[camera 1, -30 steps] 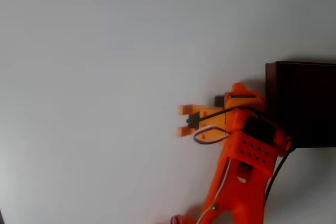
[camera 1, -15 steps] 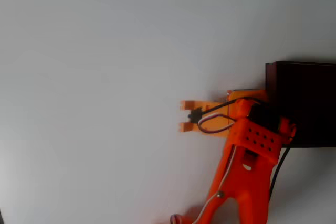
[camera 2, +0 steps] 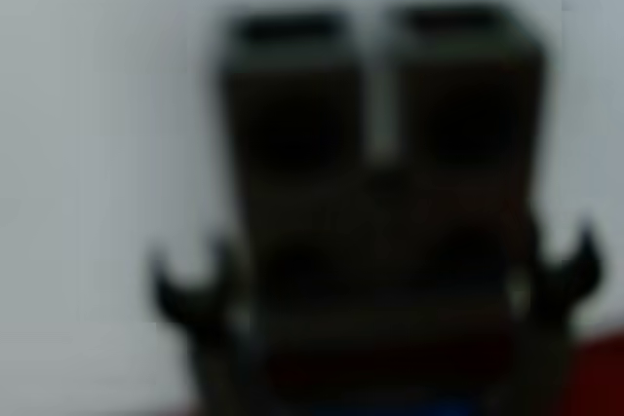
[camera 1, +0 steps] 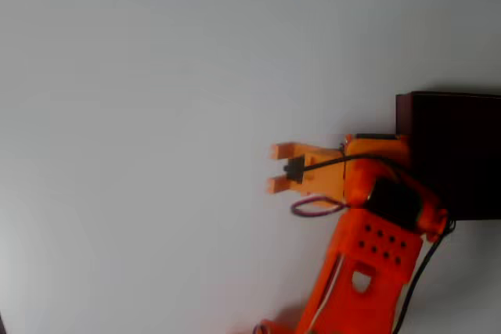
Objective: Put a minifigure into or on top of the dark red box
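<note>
The large dark red box (camera 1: 450,154) with its near-black interior sits just behind the orange end effector (camera 1: 275,168), at the white counter's (camera 1: 156,115) edge; its contents are unreadable. The end effector pinches the tiny dark minifigure (camera 1: 294,168), its wrist swung slightly since earlier.

Arm (camera 1: 368,271) bright orange plastic, printed look. Broad link widens toward wrist, flat face with grid of small round holes plus one larger notch-shaped opening lower down. Black motor block (camera 1: 394,197) set in wrist. Black cable runs from wrist along pincer (camera 1: 275,168); second black cable hangs down link's right edge. Purplish wire loop beside wrist, white wire along link. Pincer orange, two short blunt fingers (camera 1: 283,150), small black part between them.
</note>
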Robot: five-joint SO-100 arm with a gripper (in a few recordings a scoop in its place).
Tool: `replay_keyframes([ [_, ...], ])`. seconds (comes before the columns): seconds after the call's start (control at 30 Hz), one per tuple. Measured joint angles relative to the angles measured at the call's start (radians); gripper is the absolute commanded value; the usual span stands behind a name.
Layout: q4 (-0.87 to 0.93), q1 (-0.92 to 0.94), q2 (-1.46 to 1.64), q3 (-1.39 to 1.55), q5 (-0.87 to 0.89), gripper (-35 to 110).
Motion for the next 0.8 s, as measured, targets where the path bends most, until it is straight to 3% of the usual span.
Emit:
replay_keyframes([
  [0.23,-0.011,0.141,0.143,-0.018,0.137,0],
  [0.53,-0.06,0.291,-0.161,-0.275,0.25,1],
  [0.67,-0.063,0.325,-0.278,-0.35,0.253,25],
  [0.8,-0.097,0.328,-0.31,-0.353,0.244,24],
])
